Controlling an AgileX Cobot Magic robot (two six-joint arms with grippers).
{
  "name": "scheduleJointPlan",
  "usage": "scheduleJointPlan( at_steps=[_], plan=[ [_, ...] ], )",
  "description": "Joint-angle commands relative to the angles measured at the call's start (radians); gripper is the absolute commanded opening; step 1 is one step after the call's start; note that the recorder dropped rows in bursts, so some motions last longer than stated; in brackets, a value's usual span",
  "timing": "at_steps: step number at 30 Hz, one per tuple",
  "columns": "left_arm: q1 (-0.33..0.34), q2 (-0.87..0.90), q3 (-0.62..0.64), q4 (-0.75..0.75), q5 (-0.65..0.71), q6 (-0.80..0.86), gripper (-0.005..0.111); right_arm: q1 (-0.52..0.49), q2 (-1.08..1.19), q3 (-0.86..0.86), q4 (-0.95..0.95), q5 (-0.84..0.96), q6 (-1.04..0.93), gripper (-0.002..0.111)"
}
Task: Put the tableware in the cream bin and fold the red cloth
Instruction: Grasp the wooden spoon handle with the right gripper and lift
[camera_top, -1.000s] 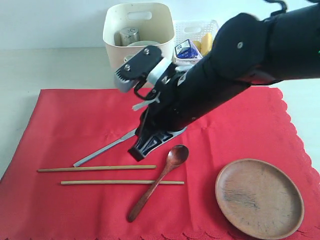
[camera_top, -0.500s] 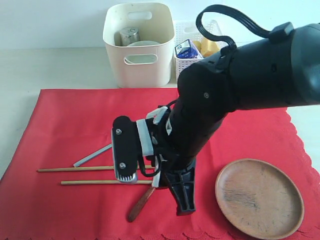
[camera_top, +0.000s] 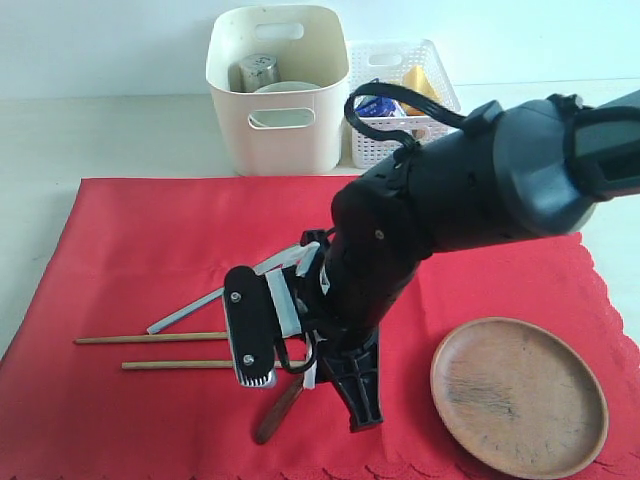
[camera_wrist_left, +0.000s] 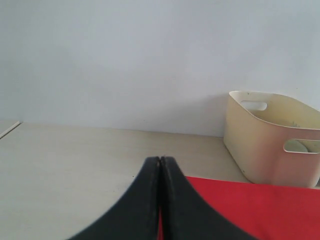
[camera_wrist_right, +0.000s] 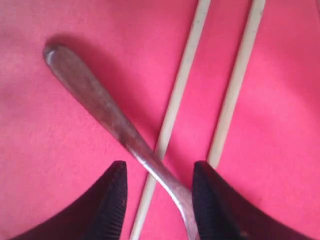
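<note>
My right gripper (camera_top: 305, 372) hangs low over the red cloth (camera_top: 130, 230), open, its fingers on either side of the dark wooden spoon (camera_top: 280, 408). The arm hides the spoon's bowl. In the right wrist view the spoon's handle (camera_wrist_right: 100, 105) runs between the open fingers of the right gripper (camera_wrist_right: 159, 192) and crosses one of the two chopsticks (camera_wrist_right: 185, 70). The chopsticks (camera_top: 150, 339) and the silver knife (camera_top: 190, 312) lie to the left, the brown plate (camera_top: 518, 395) to the right. The cream bin (camera_top: 278, 90) holds the steel cup (camera_top: 258, 70) and bowl (camera_top: 285, 88). My left gripper (camera_wrist_left: 160, 161) is shut and empty.
A white lattice basket (camera_top: 435, 125) beside the bin holds a milk carton (camera_top: 378, 103) and a yellow cheese wedge (camera_top: 420, 80). The left wrist view shows the bare table, the cream bin (camera_wrist_left: 270, 140) and a corner of the red cloth (camera_wrist_left: 260, 210).
My right arm swung down from above the knife to the spoon and turned its open fingers to straddle the handle. The spoon's bowl is now hidden by the arm.
</note>
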Motion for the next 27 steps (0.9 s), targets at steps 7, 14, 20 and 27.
scheduleJointPlan(
  at_steps=[7, 14, 20, 27],
  plan=[
    [0.000, -0.005, 0.001, -0.003, -0.001, -0.002, 0.003, 0.003, 0.062, -0.005, -0.025, -0.043, -0.018, 0.042],
    [0.000, -0.005, 0.001, -0.003, -0.001, -0.004, 0.003, 0.003, 0.062, -0.005, -0.025, -0.043, -0.018, 0.027],
    [0.000, -0.005, 0.001, -0.003, -0.001, -0.001, 0.003, 0.003, 0.062, -0.005, -0.031, -0.043, -0.018, 0.003],
    [0.000, -0.005, 0.001, -0.003, -0.001, -0.004, 0.003, 0.003, 0.040, -0.005, -0.045, -0.043, -0.018, 0.000]
  ],
)
